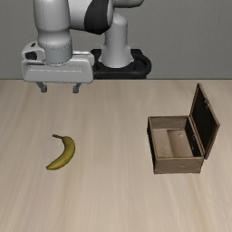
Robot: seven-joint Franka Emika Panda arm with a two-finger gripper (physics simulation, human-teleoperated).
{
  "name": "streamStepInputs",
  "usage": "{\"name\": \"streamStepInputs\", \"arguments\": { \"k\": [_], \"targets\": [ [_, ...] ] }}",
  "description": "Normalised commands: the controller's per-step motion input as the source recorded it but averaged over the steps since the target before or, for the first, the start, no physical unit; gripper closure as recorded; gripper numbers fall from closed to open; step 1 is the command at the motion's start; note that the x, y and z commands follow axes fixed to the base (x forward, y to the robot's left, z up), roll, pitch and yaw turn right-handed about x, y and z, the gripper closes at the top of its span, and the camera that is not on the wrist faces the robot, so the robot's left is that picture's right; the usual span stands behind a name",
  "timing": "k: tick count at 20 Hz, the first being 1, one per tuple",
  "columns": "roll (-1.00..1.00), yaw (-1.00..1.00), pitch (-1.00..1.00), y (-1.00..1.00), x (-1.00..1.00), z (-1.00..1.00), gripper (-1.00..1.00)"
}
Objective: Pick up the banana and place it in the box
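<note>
A yellow banana [62, 152] lies on the wooden table [109, 195] toward the exterior view's left, its dark stem end pointing up-left. A brown wooden box [177, 145] stands toward the exterior view's right, its lid [205, 118] swung up and leaning back, its inside bare. My gripper [59, 89] hangs well above the table, up and slightly left of the banana, fingers apart with nothing between them.
The robot's black base [120, 65] sits at the table's far edge, behind the gripper. A grey wall runs behind the table.
</note>
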Motion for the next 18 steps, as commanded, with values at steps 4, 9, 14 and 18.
{"name": "streamStepInputs", "arguments": {
  "k": [4,9,14,18],
  "targets": [
    [0.00,0.00,0.00,0.25,0.25,-0.50,-1.00],
    [0.00,0.00,0.00,0.00,0.00,-1.00,-1.00],
    [0.00,0.00,0.00,0.00,0.00,-1.00,-1.00],
    [0.00,0.00,0.00,0.00,0.00,-1.00,-1.00]
  ]
}}
